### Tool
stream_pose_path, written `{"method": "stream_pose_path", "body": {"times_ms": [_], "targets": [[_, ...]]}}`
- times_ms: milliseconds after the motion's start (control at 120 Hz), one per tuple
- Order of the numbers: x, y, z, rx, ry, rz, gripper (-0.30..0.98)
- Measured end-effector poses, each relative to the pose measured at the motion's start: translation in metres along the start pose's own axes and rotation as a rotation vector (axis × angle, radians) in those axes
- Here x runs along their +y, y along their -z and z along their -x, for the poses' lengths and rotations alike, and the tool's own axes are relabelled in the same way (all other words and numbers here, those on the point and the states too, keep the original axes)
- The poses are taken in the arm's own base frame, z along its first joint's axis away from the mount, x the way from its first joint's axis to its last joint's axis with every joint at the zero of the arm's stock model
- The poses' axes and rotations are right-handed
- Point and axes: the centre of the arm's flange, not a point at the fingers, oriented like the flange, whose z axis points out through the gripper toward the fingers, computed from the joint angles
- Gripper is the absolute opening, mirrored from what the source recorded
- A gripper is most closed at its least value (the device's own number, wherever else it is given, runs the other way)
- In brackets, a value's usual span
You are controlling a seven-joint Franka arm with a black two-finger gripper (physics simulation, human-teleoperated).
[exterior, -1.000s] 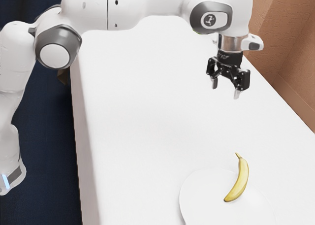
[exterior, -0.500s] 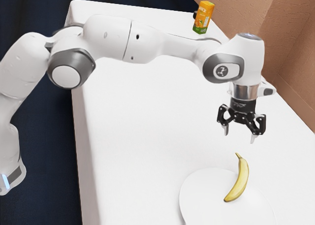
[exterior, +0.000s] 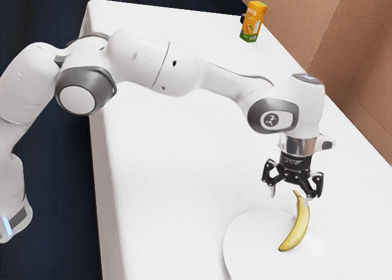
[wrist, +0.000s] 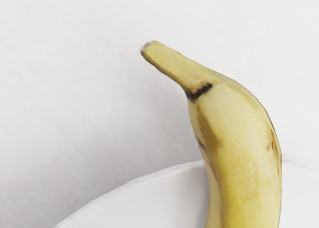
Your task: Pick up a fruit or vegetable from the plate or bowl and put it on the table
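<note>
A white tabletop (exterior: 177, 151) runs away from the camera, its long near side dropping straight down at the exterior view's left beside a dark blue floor (exterior: 46, 163). At the exterior view's right stands a rough, orange-brown wall (exterior: 334, 38) with angled faces. Toward the table's far end an orange-and-green juice carton (exterior: 253, 22) stands upright, with fruit pictured on its front and pale lettering near its top that appears to end in "ICE"; the smaller print is too small to read. The white arm (exterior: 184, 71) carries a round dark emblem, without readable words, on the joint above its hand.

The banana (exterior: 300, 227) lies partly on the round white plate (exterior: 242, 246), its stem end reaching past the rim, over the table. The gripper (exterior: 290, 197) is just above that end, fingers spread and pinching nothing; whether one touches the peel cannot be told.
</note>
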Motion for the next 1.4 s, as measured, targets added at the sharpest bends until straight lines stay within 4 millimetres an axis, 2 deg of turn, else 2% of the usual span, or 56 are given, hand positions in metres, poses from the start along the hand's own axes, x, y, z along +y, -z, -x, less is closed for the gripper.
{"method": "stream_pose_path", "body": {"times_ms": [325, 608, 992, 1242, 1400], "targets": [[-0.001, -0.022, -0.001, 0.008, 0.055, 0.000, 0.64], [0.010, -0.020, 0.008, 0.038, 0.061, 0.056, 0.63], [0.020, -0.039, 0.000, 0.078, 0.075, 0.108, 0.61], [0.020, -0.044, -0.002, 0.087, 0.079, 0.110, 0.50], [0.022, -0.046, -0.002, 0.088, 0.074, 0.110, 0.29]]}}
